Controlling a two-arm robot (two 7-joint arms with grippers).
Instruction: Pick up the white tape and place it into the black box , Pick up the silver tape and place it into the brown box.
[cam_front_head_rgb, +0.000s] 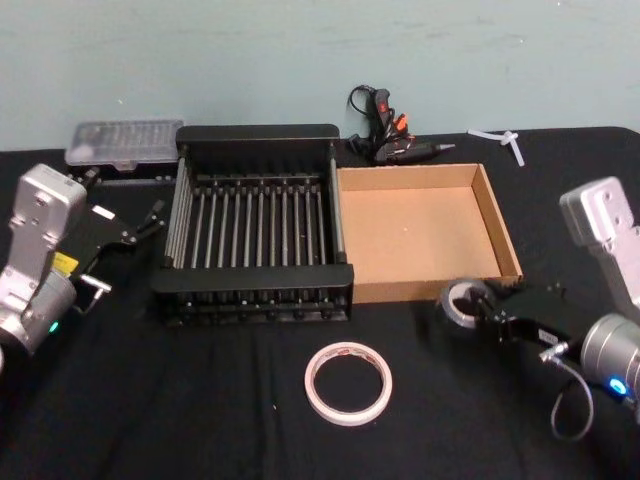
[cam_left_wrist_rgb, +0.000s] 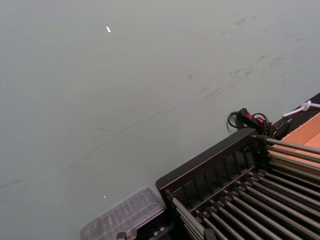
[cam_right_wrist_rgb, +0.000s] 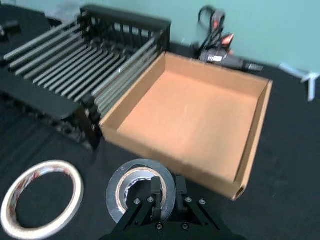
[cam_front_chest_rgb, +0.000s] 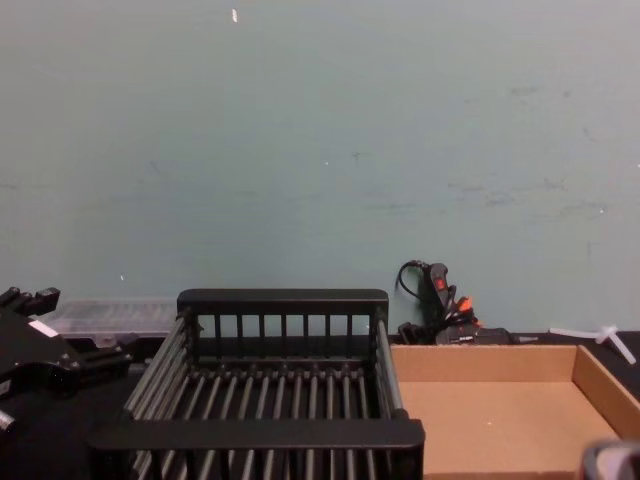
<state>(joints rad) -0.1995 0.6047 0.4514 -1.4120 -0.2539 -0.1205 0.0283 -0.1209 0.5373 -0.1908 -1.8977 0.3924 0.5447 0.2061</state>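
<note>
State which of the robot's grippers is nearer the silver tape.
Right. The right gripper is at the silver tape; the left gripper sits left of the black box.

The brown box (cam_front_head_rgb: 420, 235) lies open-topped; its low wall faces the silver tape (cam_front_head_rgb: 463, 303).

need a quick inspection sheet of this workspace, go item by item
surface: table under a black cloth.
white tape: white tape flat on the cloth, in front of the boxes, untouched.
silver tape: silver tape held off the cloth by the right gripper, just in front of the brown box's near wall, one finger inside its core.
black box: black box holds nothing.
brown box: brown box holds nothing, touching the black box's right side.
clutter: clear plastic case back left; glue gun behind the boxes; white plastic piece back right.
grippers: right gripper at the silver tape, jaws closed on its wall; left gripper parked left of the black box.
cables: cable loop at the right wrist.
surroundings: pale green wall, scuffed.
</note>
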